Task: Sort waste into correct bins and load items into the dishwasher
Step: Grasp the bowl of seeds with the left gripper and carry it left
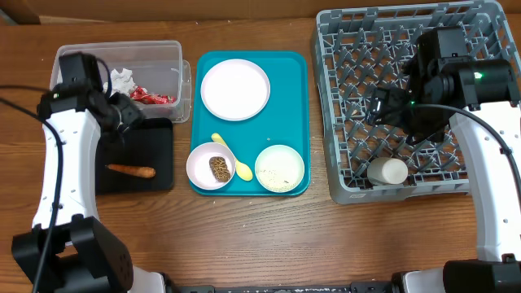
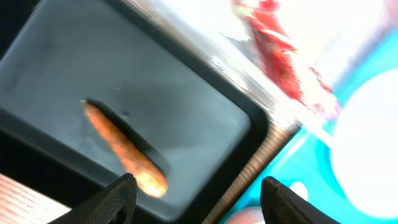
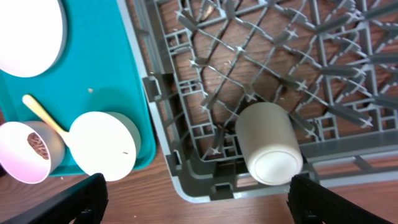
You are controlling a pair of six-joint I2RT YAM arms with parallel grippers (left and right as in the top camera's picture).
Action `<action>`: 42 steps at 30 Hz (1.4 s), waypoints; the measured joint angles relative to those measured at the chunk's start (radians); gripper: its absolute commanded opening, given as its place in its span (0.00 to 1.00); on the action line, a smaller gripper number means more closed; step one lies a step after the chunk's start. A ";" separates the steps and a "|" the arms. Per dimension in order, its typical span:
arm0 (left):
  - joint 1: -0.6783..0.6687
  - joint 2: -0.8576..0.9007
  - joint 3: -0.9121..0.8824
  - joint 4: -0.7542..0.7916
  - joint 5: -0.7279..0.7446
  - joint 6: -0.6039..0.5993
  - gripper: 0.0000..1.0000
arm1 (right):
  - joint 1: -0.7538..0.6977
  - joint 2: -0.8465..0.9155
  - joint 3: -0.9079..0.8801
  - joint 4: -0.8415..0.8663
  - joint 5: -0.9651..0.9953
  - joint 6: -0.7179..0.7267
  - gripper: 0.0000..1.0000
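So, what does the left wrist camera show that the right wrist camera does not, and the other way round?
Only the left wrist view shows the carrot stick lying in the black tray and the red wrapper in the clear tub. Only the right wrist view shows the grey rack with the white cup on its side in it, a white bowl, a second bowl holding brown food, and the yellow spoon. Both show the teal tray and, it seems, the white plate.
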 measured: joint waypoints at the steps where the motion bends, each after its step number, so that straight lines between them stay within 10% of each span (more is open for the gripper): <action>1: -0.044 0.000 0.038 -0.031 0.013 0.050 0.69 | 0.000 0.000 0.000 0.003 -0.011 0.000 0.95; 13: -0.667 0.000 0.055 -0.048 -0.042 0.194 0.47 | 0.000 0.000 0.000 -0.006 -0.026 -0.003 0.96; 21: -0.679 0.051 -0.135 0.114 -0.056 0.147 0.42 | 0.000 0.000 0.000 -0.008 -0.026 -0.003 0.96; 32: -0.679 0.269 -0.154 0.138 -0.054 0.080 0.05 | 0.000 0.000 0.000 -0.007 -0.025 -0.003 0.96; 42: -0.679 0.268 -0.038 -0.002 -0.076 0.076 0.04 | 0.000 0.000 0.000 -0.014 -0.024 -0.003 0.96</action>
